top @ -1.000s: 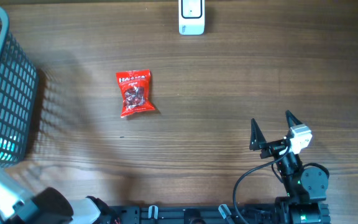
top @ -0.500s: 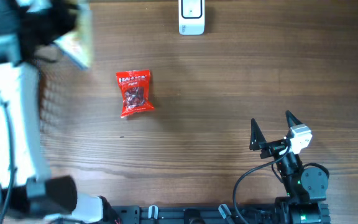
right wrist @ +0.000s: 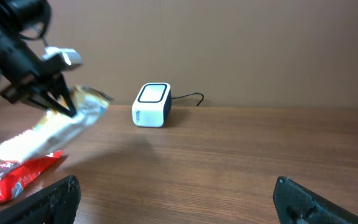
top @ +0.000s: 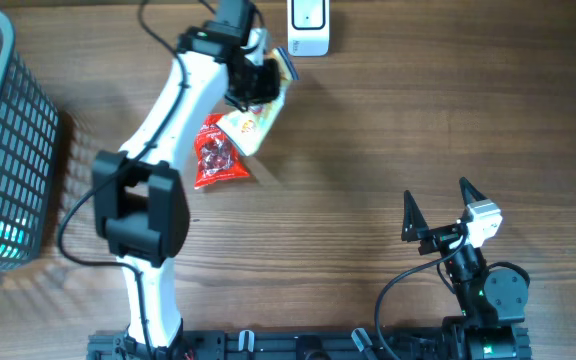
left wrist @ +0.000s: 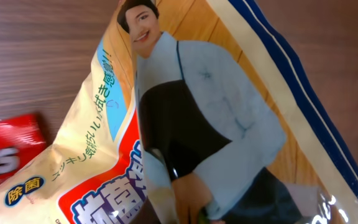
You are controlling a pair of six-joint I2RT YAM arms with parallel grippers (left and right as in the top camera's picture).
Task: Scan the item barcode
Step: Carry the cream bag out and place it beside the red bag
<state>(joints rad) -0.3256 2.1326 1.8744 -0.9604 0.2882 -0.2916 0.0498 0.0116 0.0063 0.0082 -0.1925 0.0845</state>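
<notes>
While my left pincer (top: 266, 82) grips the cream bag (top: 251, 128) beside the scanner (top: 308, 28) (right pincer (top: 436, 192) gapes, idle), I judge scanning unfinished.

Overhead: light even, moderately bright across the table (top: 398, 120). The basket (top: 8, 150) throws a faint grid shadow toward the bag (top: 253, 128), and a soft shadow lies just beside the bag. Left wrist: bag fills the frame, print slightly soft, small glare at its lower corner. Right wrist: fingers (right wrist: 48, 202) dark and sharp along the bottom edge.
</notes>
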